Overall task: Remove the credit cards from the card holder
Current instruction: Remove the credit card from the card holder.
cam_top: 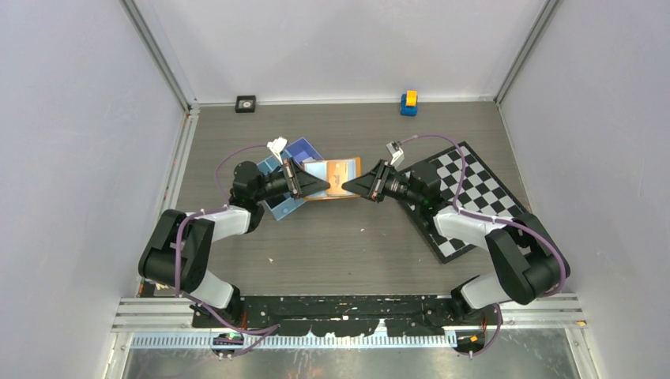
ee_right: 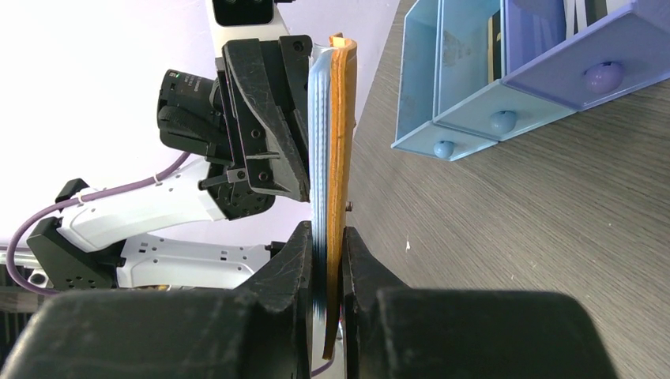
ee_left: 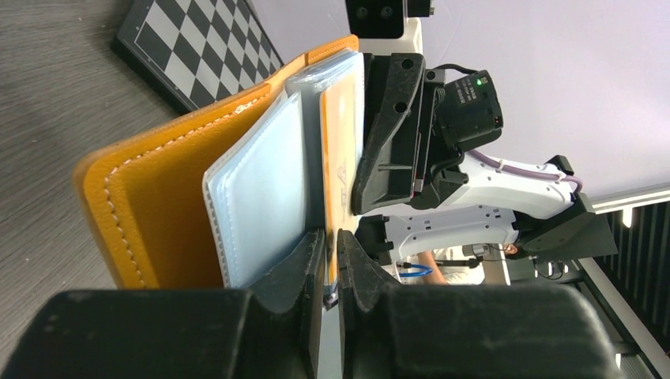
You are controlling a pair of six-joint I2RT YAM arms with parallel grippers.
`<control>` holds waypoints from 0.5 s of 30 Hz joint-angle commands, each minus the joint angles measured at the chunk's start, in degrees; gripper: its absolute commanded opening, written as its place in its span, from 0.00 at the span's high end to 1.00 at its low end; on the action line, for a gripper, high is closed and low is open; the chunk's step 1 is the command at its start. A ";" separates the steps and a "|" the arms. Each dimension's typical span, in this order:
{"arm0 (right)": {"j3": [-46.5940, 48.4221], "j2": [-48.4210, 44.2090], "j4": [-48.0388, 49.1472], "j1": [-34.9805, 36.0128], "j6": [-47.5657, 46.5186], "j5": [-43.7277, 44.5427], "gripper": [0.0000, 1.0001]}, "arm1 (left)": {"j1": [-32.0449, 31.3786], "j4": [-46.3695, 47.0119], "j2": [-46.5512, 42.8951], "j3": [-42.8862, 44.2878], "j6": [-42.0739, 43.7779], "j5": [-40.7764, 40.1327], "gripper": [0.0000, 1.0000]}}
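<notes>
While the card holder (cam_top: 336, 178) hung above the table (cam_top: 332, 260) between the two arms, its long axis ran from one claw to the other, and only the right wrist camera saw it edge-on. The right gripper (cam_top: 357, 188) was clamped on the right-hand end, its jaws pinching the orange cover and the pale leaves together. The left gripper (cam_top: 314, 183) was closed on the opposite end, on one thin inner leaf with an orange face. The orange cover and a pale padded leaf lay outside that grip, on the table side.

The credit cards (ee_left: 261, 197), judged to be the pale grey-blue leaves stacked inside the cover, were not yet separated from it. Which leaf was card and which was pocket could not be determined.

Both claws were equally near, tip facing tip, with the holder spanning the gap. Extraction would probably require one claw to anchor the cover while the other drew a leaf along the long axis, away from its partner. The blue tray (ee_right: 419, 79) stood on the table near the left gripper.
</notes>
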 commanded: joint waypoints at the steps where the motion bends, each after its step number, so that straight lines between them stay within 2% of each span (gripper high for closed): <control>1: 2.65 0.14 2.97 0.51 0.00 -1.41 0.99 | -0.30 5.97 0.19 0.70 -1.15 1.24 0.88; 5: 2.30 -0.28 3.19 0.55 -0.04 -1.00 0.99 | -0.24 6.33 0.34 0.60 -1.12 1.09 1.00; 15: 0.45 -2.66 3.65 -0.75 0.35 0.69 1.00 | 1.78 8.15 0.27 -0.90 -2.39 0.01 1.00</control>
